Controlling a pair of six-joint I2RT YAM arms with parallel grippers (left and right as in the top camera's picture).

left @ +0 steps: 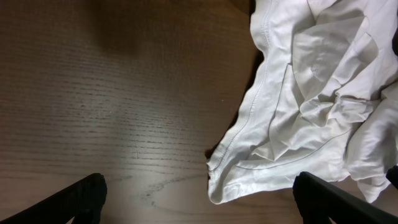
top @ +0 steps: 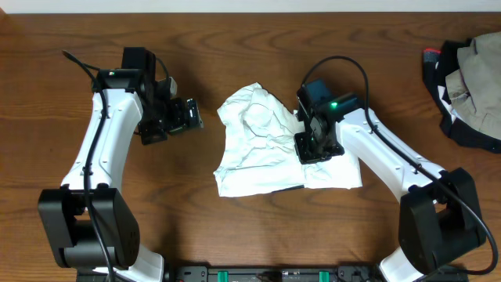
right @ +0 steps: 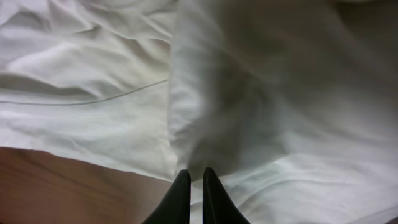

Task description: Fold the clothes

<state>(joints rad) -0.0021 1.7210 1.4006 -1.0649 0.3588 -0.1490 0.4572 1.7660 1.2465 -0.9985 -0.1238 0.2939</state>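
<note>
**My right pincer (right: 196,177) nips a fold of the white shirt (top: 258,149)**

Only my right wrist view shows the fingers narrowed on a raised ridge of cloth; overhead, my arm covers it. The shirt lies crumpled mid-way across the table (top: 250,243). My left pincer (top: 184,116) gapes wide beside its hem. A heap of dark and khaki clothes (top: 470,78) sits far right.

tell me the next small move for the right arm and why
Probably lower the right arm slightly and let go of the pinched fold on the white garment. The right jaws look closed on a raised ridge of cloth right of its middle; the left jaws stand wide open beside it, touching nothing.
</note>
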